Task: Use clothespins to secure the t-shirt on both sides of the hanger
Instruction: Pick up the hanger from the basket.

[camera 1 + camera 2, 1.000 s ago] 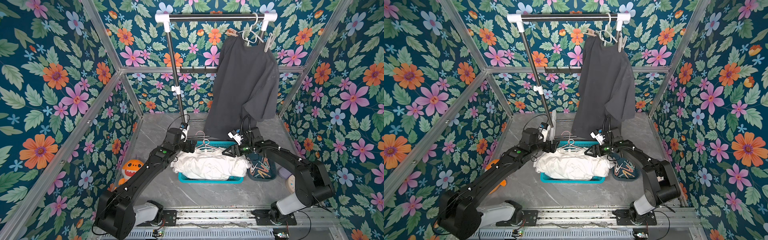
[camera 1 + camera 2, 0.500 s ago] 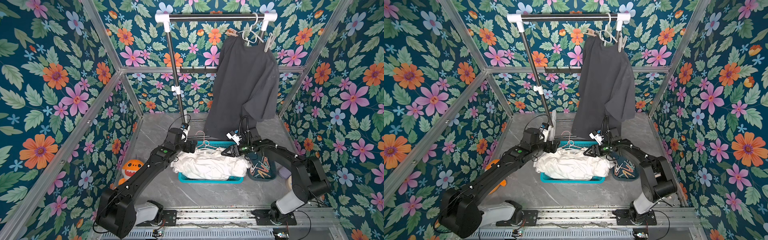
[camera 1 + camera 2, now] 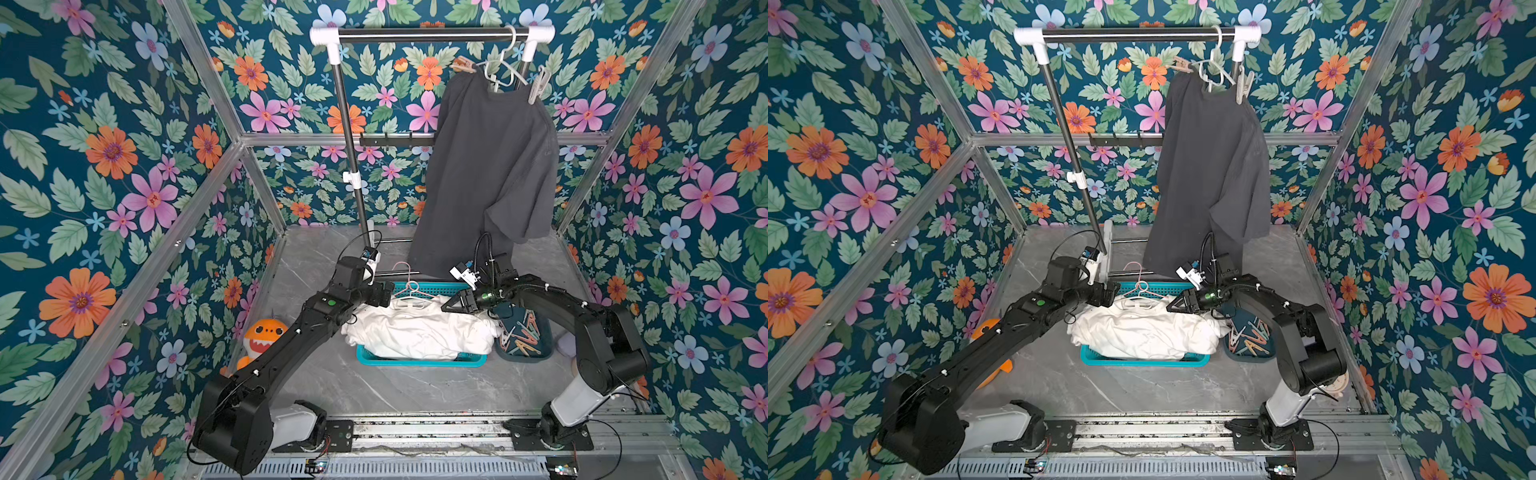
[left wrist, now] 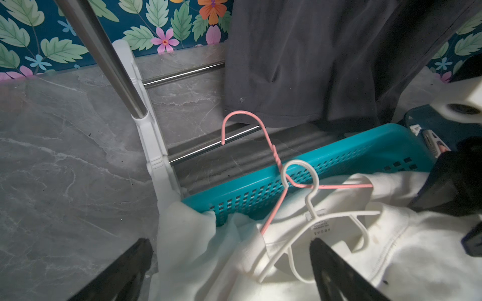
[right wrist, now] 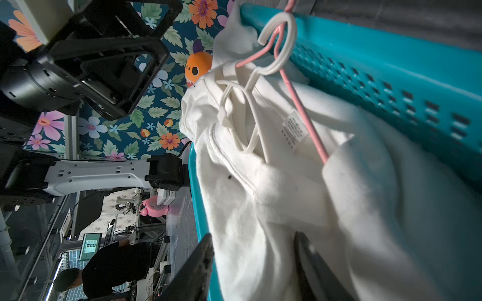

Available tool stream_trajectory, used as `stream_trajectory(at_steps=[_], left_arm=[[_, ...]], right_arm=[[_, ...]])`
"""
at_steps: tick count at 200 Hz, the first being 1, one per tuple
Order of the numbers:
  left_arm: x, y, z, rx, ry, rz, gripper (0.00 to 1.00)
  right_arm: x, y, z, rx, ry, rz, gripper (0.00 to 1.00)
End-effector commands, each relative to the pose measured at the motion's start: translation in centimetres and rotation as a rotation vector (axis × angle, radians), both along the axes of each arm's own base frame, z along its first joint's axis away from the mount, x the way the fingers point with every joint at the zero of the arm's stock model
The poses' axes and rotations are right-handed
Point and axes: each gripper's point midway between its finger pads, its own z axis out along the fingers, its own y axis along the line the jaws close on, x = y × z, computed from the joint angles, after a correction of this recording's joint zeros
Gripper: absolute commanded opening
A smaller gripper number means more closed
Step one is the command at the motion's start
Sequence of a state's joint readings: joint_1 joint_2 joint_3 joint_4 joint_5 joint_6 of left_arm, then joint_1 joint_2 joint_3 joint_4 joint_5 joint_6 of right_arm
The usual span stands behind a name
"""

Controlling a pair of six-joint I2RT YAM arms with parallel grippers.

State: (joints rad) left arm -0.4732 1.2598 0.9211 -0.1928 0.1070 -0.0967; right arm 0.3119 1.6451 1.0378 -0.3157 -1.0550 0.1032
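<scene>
**Right gripper [image 3: 448,306] edges leftward over the basket, jaws drawing in**

Since a second ago the right gripper has slid a little toward the hangers and its jaws have narrowed. The left arm has not moved.

At far left an orange plush toy [image 3: 262,337] sits on the grey table [image 3: 374,386] by the wall. Next comes the left gripper [image 3: 384,293], hovering at the back left corner of the teal basket [image 3: 415,360]. Its jaws are spread wide and hold nothing. In the left wrist view its fingers [image 4: 336,271] stand far apart above the collar of the white t-shirt [image 3: 415,332].

That shirt is heaped in the basket and spills over its left and right rims. A white hanger [image 4: 313,219] is threaded into its neck. A pink hanger [image 4: 260,135] lies crossed with it, its hook leaning out over the basket's back wall.

The right gripper sits low over the right side of the heap, pointing at the hangers. Its jaws stand partly apart. In the right wrist view white cloth fills the gap between the fingers [image 5: 198,268]; whether they pinch it cannot be told.

Just right of the basket, the clothespins [image 3: 521,334] lie loose in a dark tray [image 3: 544,355].

Behind, on the rail [image 3: 415,35], a dark grey t-shirt [image 3: 486,166] hangs from a second white hanger [image 3: 500,68]. A tan pin [image 3: 463,65] and a pale pin [image 3: 537,85] are clipped at its two shoulders.
</scene>
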Motion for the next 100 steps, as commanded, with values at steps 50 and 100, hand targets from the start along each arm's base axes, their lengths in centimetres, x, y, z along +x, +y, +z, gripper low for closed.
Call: stream_trajectory(at_steps=[50,100], left_arm=[[0.5,-0.3,0.4,-0.009,-0.024,-0.006,0.97],[0.3,-0.2,0.7,-0.017,-0.027,-0.002,0.97]], right_arm=[[0.2,0.9,-0.1,0.016,0.019,0.049,0.52],[0.1,0.7,-1.8,-0.047,0.048,0.051,0.57]])
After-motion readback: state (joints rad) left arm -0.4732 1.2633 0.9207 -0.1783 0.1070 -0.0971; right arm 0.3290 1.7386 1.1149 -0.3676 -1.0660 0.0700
